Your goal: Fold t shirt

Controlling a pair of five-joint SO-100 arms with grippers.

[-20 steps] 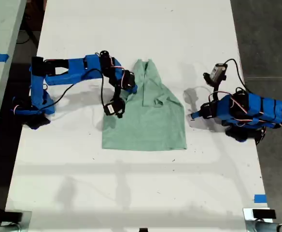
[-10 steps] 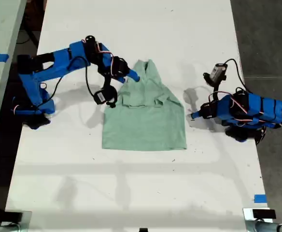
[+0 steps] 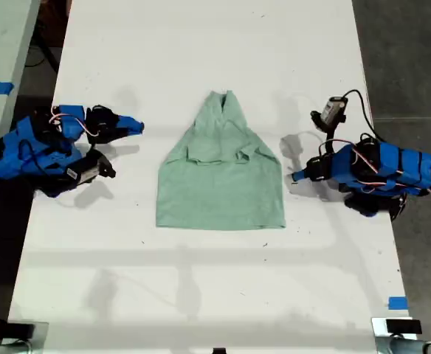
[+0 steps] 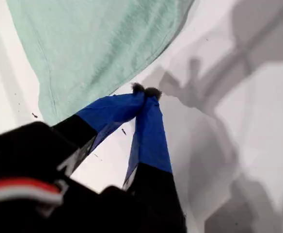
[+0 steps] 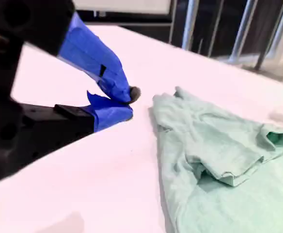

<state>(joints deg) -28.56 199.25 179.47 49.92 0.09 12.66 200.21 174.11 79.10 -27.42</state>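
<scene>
Exterior view, left to right.

My second gripper (image 3: pixel 136 126) sits at the exterior view's left, arm tucked low on the white table (image 3: pixel 201 44), well apart from the cloth. In its wrist view the tips meet, or very nearly; nothing between them.

The t shirt (image 3: pixel 223 184) lies flat at the table's centre, neck towards the far edge, hem towards the near edge. Both sleeves are turned inward, so the top tapers; one folded sleeve stands up loosely. The hem half is spread full width. Judgement: side folds done, the hem-to-neck fold not yet.

My first gripper (image 3: pixel 295 176) rests at the exterior view's right, just beside the shirt's edge, not touching. Jaws pressed together, empty.

Risks:
- Pinching only the top layer at the hem would lift one ply and drag the rest askew.
- The loose sleeve fold may spring open if the cloth is tugged sideways.
- One arm lifting before the other would skew the fold line.
- Light cloth on a smooth table may slide instead of being picked up.
</scene>
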